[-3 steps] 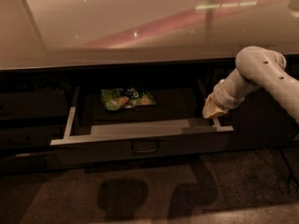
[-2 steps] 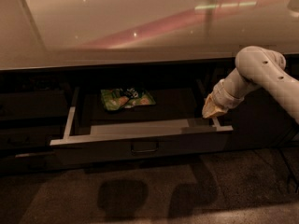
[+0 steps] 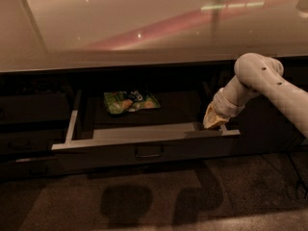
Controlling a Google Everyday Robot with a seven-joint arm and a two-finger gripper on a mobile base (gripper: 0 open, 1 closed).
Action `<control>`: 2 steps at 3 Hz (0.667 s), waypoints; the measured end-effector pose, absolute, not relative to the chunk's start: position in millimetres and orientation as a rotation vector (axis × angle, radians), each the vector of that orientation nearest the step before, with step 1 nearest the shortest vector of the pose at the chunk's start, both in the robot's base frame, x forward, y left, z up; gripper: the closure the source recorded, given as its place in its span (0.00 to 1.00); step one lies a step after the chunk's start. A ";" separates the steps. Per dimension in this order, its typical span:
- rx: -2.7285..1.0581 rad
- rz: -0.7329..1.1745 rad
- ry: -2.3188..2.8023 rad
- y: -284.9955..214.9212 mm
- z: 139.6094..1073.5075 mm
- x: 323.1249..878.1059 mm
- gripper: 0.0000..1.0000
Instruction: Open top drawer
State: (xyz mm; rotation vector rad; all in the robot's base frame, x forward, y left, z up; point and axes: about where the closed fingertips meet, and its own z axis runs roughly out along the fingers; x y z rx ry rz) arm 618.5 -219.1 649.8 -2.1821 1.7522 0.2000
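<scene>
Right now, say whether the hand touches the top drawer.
Cannot tell. Camera view: the hand overlaps the right front corner of the top drawer; neither contact nor gap shows plainly.

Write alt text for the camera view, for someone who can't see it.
The top drawer under a glossy countertop stands pulled open, with a green snack bag inside near the back. The white arm reaches in from the right, its claw at the drawer front's right end.
</scene>
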 end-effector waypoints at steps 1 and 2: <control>-2.214 0.053 1.708 -223.5 666.1 603.5 0.81; -2.242 0.025 1.725 -227.2 657.6 586.0 0.58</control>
